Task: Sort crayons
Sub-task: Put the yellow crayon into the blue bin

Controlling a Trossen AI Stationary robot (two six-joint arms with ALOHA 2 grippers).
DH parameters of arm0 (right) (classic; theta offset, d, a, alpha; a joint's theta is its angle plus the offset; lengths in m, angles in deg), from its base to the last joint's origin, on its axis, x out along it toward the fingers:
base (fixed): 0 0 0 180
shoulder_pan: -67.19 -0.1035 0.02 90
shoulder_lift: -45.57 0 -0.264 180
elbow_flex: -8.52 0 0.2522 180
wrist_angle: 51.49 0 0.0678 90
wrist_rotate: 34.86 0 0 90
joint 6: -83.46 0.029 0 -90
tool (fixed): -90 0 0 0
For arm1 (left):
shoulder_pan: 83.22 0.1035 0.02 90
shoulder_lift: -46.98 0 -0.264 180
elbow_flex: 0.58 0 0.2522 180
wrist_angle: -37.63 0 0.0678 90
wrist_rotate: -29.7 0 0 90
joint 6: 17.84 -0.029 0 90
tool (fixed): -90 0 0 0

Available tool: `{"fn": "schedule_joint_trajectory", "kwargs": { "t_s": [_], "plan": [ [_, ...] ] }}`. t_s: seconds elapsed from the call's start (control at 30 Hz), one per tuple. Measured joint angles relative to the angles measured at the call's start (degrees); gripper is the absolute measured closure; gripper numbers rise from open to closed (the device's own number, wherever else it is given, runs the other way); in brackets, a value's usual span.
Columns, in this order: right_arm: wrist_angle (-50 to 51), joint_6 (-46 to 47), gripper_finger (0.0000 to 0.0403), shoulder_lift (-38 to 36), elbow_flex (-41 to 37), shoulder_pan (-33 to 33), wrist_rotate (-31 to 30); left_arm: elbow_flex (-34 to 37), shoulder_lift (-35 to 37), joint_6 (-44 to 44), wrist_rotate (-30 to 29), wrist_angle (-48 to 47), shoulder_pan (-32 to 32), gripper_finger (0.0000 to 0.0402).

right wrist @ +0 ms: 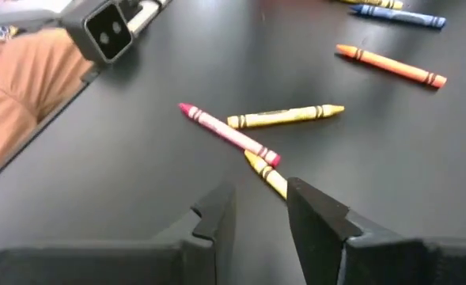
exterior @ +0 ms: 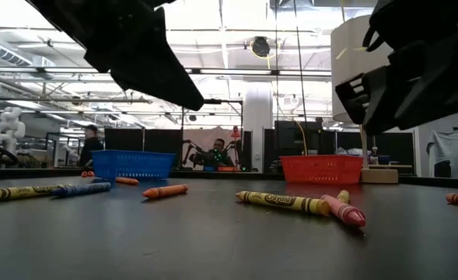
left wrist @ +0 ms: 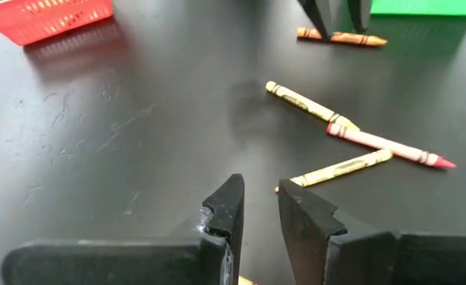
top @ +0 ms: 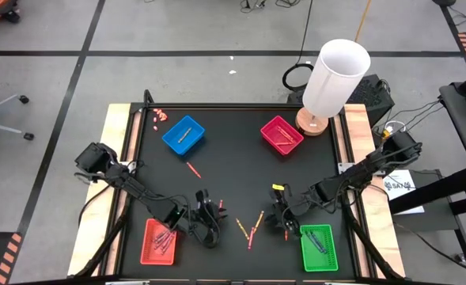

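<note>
Sorting partly done. Four trays stand on the black bench (top: pixel 240 182): blue tray (top: pixel 183 134) at far left, holding one yellowish stick; magenta tray (top: pixel 282 134) at far right, with a few sticks inside; red tray (top: pixel 160 241) at near left, with several; green tray (top: pixel 320 247) at near right, with a few. Still loose on the bench: a cluster of crayons (top: pixel 252 227) in the near middle, where a yellow crayon (left wrist: pixel 308 103), a pink crayon (left wrist: pixel 391 146) and a second yellow one meet end to end; an orange crayon (top: pixel 192 169) lying alone toward the middle; further loose sticks, yellow, blue and orange, show in the low view. Left gripper (top: pixel 205 222) hangs over the bench just left of the cluster, jaws a narrow gap apart, nothing between them. Right gripper (top: pixel 284 215) hangs just right of the cluster, jaws likewise slightly parted and holding nothing. Judged: roughly half remains, the middle cluster being next to hand.
</note>
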Motion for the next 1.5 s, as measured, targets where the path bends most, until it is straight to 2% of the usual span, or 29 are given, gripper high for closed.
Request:
{"fn": "schedule_joint_trajectory", "kwargs": {
  "t_s": [0.17,0.43,0.57,0.97,1.2,1.5],
  "plan": [
    [-1.7,0.2,0.0291,2.1,0.2,0.0,0.0,0.0,0.0,-0.1,-0.1,-0.7,0.1,0.032],
    [-5.3,-0.1,0.023,5.6,0.4,0.0,0.2,0.0,0.0,-1.4,-0.1,-1.0,0.2,0.032],
    [-8.1,-2.2,0.0215,7.9,0.4,0.0,-0.1,0.0,0.0,-1.5,-0.2,-1.0,0.2,0.032],
    [-9.4,-9.9,0.0228,14.3,4.1,0.6,-0.1,0.0,0.0,-1.4,-0.2,-1.0,0.2,0.032],
    [-8.6,-10.5,0.0229,15.6,4.6,2.2,-0.1,0.0,0.0,-1.3,-0.2,-1.0,0.2,0.032],
    [-1.4,-8.8,0.0231,15.3,4.7,4.3,0.7,0.0,0.0,-1.5,-0.2,-0.8,0.6,0.032]
  ]
}}
